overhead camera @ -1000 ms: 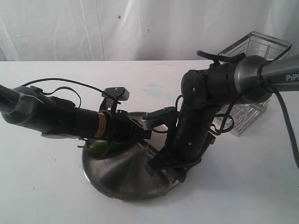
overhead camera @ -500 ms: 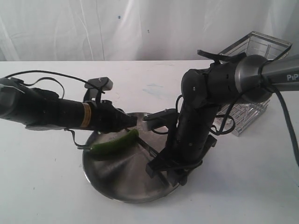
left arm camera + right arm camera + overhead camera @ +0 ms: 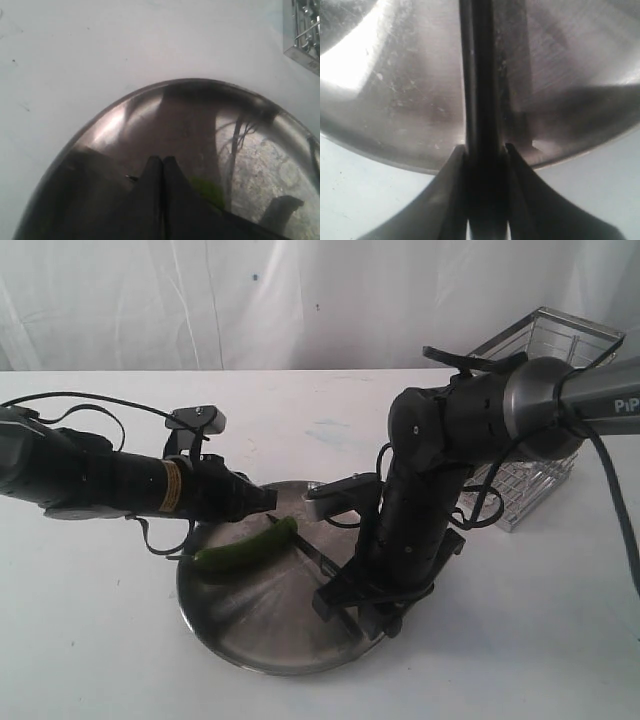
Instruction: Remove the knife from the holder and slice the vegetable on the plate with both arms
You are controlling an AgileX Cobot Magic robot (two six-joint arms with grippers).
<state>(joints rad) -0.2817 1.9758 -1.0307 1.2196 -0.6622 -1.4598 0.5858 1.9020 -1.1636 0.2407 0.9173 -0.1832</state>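
- Exterior view: the left arm has drawn back toward its own side since a second ago. Then it lay across the plate [image 3: 250, 625] and hid most of the vegetable [image 3: 245, 548]. Now the left pincer [image 3: 270, 502] hangs over the plate's far left rim, clear of the pepper.
- The green pepper lies in full sight on the left half of the plate, slanting, where it was half a second ago.
- The right arm has hardly stirred. The right pincer [image 3: 350, 602] is low over the plate's near right edge, grasping the knife [image 3: 315, 555]. The dark blade runs across the plate toward the pepper's upper end; whether it touches the pepper I cannot tell.
- The holder [image 3: 560, 335] stands behind the right arm on the white surface [image 3: 100, 640], well apart from the plate.
- Left wrist view: the left pincer [image 3: 162, 161] is clenched on nothing, its tips pressed together above the plate [image 3: 150, 115]. A patch of green from the vegetable [image 3: 207, 190] shows just beside it, and a corner of the holder [image 3: 302, 30] sits at the frame's edge on the surface [image 3: 75, 50].
- Right wrist view: the right pincer [image 3: 484, 148] is closed on the knife [image 3: 480, 75], one finger on each side. The blade reaches straight out over the plate [image 3: 395, 100], and the surface [image 3: 370, 200] shows beyond the rim.
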